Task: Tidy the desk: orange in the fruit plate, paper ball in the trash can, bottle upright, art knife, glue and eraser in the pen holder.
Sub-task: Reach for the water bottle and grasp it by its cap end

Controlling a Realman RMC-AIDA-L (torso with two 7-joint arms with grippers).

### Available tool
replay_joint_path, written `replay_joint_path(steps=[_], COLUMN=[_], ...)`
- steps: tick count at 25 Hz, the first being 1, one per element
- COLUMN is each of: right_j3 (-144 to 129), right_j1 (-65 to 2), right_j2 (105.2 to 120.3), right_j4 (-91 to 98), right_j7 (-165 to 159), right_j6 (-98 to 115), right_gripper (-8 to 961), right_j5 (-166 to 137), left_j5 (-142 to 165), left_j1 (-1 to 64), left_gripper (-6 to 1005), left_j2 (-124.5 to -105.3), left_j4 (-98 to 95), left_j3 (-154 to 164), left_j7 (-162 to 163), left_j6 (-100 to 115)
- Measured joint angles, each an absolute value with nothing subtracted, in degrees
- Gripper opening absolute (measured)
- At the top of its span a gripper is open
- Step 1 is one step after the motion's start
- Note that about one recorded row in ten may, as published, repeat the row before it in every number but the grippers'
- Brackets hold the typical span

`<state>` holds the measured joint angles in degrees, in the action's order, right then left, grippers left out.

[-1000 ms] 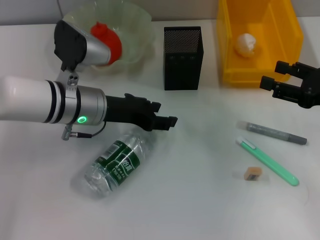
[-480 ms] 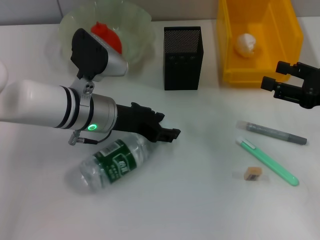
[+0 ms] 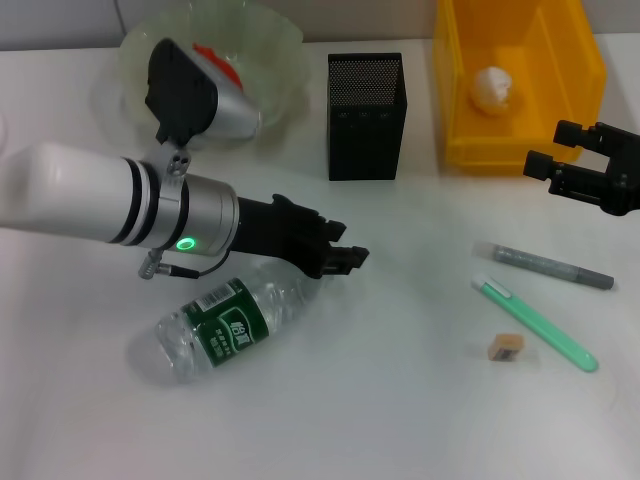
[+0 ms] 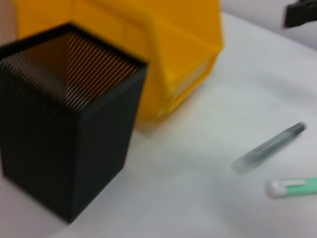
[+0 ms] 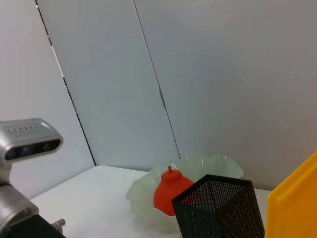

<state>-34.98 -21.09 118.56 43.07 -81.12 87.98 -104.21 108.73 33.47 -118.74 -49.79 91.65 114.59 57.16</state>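
Dark green was the colour of the label on your bottle (image 3: 232, 327), and it carried white characters too small for you to read. The bottle lay on its side on the white desk (image 3: 400, 400), in front of the pen holder (image 3: 366, 116) and off toward the fruit plate's side, its cap end hidden under your left gripper (image 3: 345, 255). That gripper sat low over the bottle's neck end; its jaws were apart. No writing showed on the pen holder's black mesh in the left wrist view, where it (image 4: 64, 119) stood just beside the trash can (image 4: 163, 44).

The orange (image 3: 215, 62) sat in the fruit plate (image 3: 270, 40), partly covered by the camera on your left wrist. The paper ball (image 3: 492, 87) lay inside the yellow trash can (image 3: 520, 80), on the pen holder's other side. Your right gripper (image 3: 545, 170) hung in front of the trash can with its jaws apart, holding nothing. Beyond the pen holder toward that side, a grey pen-like stick (image 3: 552, 267) and a light green stick (image 3: 535, 324) lay side by side on the desk, and the eraser (image 3: 504, 347) sat just beside the green one.
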Motion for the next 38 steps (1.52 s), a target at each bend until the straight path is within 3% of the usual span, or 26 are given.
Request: replay_joint_path(steps=[4, 9, 24, 38], right_j3=[-35.0, -35.0, -35.0, -35.0], right_j1=[-21.1, -21.1, -21.1, -21.0], right_j2=[118.56, 118.56, 118.80, 118.94], right_j4=[43.1, 43.1, 43.0, 42.9], right_j7=[-81.1, -81.1, -81.0, -81.0], right_j6=[88.2, 88.0, 87.9, 88.5], right_gripper=[773, 773, 773, 773], right_j5=[-104.2, -104.1, -104.2, -104.2], left_j5=[112.4, 123.8, 132.9, 133.7], left_j1=[33.5, 34.6, 37.4, 39.6], left_gripper=[449, 465, 781, 772], left_j2=[-118.59, -119.03, -119.09, -119.18], left_j4=[-53.0, -57.2, -61.0, -59.8], left_j3=[90.8, 92.1, 95.3, 98.0], left_j7=[117.6, 127.6, 138.4, 139.7], left_j6=[60.4, 61.0, 63.1, 64.7])
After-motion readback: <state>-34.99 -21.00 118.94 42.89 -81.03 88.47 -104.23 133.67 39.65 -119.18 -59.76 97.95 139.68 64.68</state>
